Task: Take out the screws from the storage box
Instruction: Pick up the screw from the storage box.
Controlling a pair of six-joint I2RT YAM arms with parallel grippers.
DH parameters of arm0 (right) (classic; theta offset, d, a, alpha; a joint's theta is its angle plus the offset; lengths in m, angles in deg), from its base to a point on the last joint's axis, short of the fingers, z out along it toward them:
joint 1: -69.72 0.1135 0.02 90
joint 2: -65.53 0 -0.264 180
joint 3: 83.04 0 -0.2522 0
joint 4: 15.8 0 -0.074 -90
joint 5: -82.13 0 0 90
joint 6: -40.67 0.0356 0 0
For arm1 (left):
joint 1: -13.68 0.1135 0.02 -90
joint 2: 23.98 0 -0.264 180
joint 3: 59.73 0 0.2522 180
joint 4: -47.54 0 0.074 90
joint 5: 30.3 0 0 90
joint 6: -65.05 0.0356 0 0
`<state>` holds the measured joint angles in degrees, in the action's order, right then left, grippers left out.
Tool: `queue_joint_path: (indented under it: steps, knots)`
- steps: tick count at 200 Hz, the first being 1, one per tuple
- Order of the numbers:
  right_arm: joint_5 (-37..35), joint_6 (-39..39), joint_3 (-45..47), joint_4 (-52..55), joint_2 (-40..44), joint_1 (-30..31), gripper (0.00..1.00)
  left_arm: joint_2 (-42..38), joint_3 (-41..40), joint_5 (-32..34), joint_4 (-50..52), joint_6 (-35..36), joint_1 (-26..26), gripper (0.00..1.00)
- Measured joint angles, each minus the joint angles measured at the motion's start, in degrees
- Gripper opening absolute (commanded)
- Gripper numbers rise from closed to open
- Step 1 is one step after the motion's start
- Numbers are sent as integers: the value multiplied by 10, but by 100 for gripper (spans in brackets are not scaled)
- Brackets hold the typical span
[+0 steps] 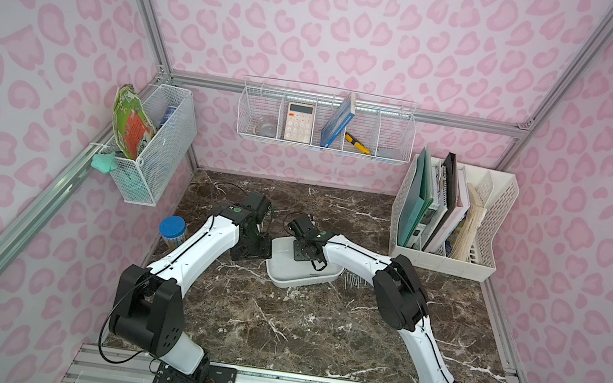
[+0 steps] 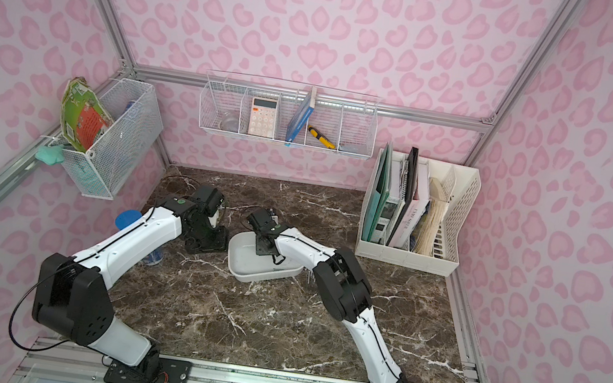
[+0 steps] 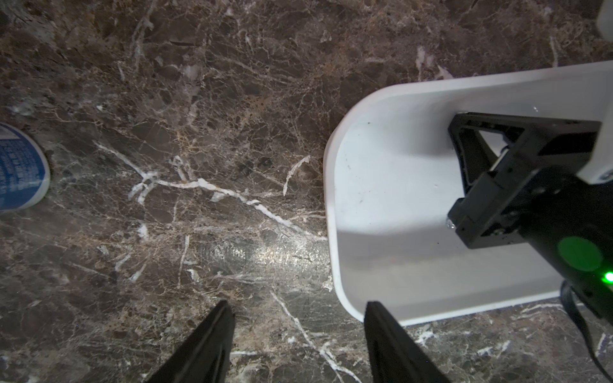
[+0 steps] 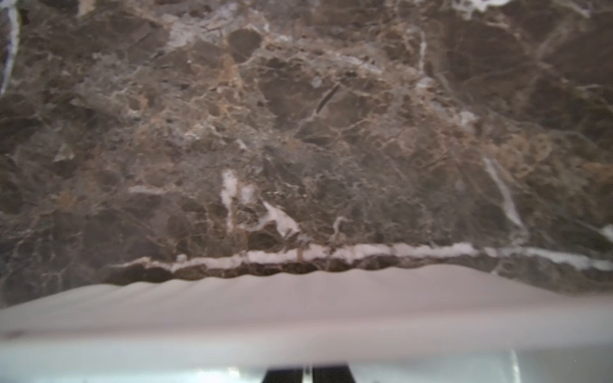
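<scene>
Screws (image 1: 351,281): a small silver cluster on the bench (image 1: 296,331), outside the storage box (image 1: 285,278), just beside its wall on the right arm's side and apart from both sets of fingers.
Storage box: a white tub at mid-bench, between the two arms.
Right fingers (image 4: 331,376): low inside the box, pressed almost together and facing a wall; whether they pinch anything cannot be told.
Left fingers (image 3: 212,338): spread wide and holding nothing, over the bench at a box corner.
Hidden: in both top views the right arm covers one end of the box.
Views: the left wrist view and both top views show the box floor. The right wrist view is blurred.
Jar (image 1: 172,227): blue-lidded, behind the left arm.
</scene>
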<state>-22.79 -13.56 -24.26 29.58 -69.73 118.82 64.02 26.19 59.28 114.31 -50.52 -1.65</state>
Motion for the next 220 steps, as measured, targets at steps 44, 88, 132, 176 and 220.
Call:
queue_joint_path:
  steps: [44,88,132,176,220]
  knots:
    - [26,-1,38,6,40,-17,7,0,0,-1,0,0,0,67]
    - [54,-3,86,-47,109,-29,7,1,0,-5,0,0,0,67]
    - [65,-2,129,-76,144,-32,7,4,0,-14,0,2,-1,67]
    - [59,0,203,-96,215,-48,7,11,0,-22,0,2,-2,67]
    - [50,4,295,-120,317,-66,8,18,2,-22,2,2,-3,67]
